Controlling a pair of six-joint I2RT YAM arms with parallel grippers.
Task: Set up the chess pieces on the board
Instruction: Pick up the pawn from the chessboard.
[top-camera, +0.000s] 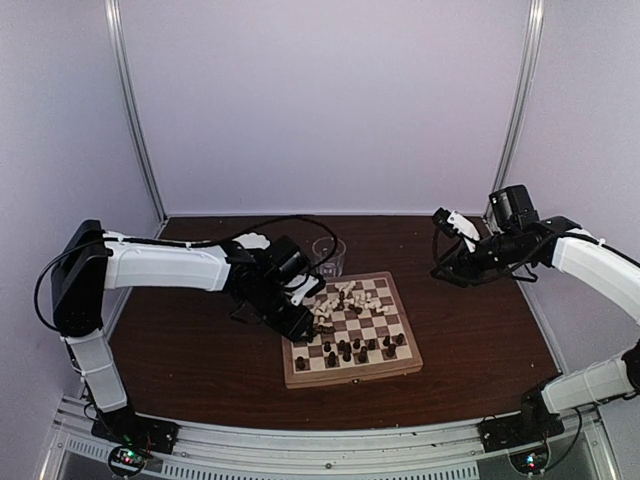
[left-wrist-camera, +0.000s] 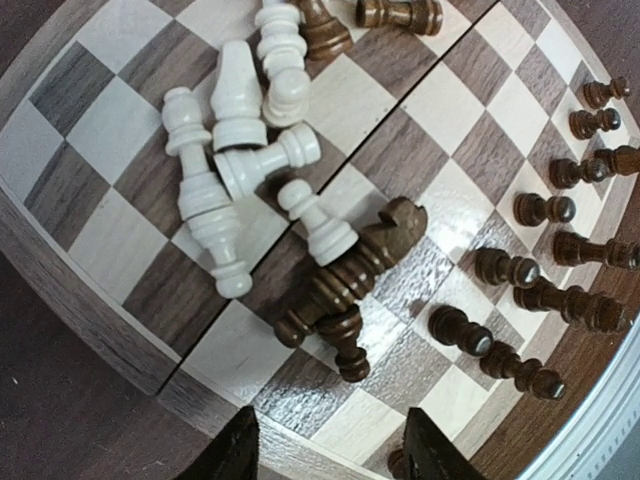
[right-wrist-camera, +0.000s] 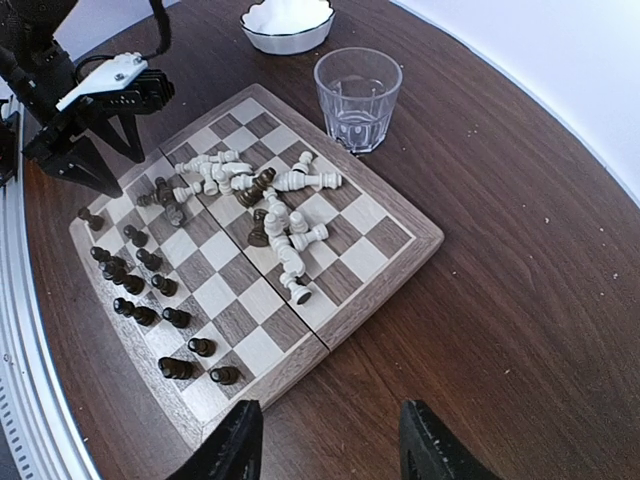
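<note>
The left fingers (left-wrist-camera: 238, 455) are spread with nothing between them. They hover low over the left edge of the board (top-camera: 352, 377), just short of a dark knight (left-wrist-camera: 350, 270) that lies on its side against a toppled white pawn (left-wrist-camera: 320, 225). The right fingers (right-wrist-camera: 238, 445) are also spread and empty. They are held high above the desk (right-wrist-camera: 520, 300) off the board's right side, well apart from every piece.

The board lies near the middle of the desk between the two arms, turned a little askew. The dark pieces (right-wrist-camera: 130, 285) mostly stand upright in two loose rows along the edge nearest the arms' bases. The white pieces (right-wrist-camera: 290, 235) lie tumbled in a heap over the middle and far part of the board, with a few dark ones mixed in (none of the white ones looks upright). In the left wrist view several white ones lie touching or crossing one another on the squares near the board's corner.

A clear glass (right-wrist-camera: 357, 95) stands upright on the desk just beyond the board's far edge. A white bowl (right-wrist-camera: 290, 38) sits near it, farther back, holding something white that cannot be made out.
</note>
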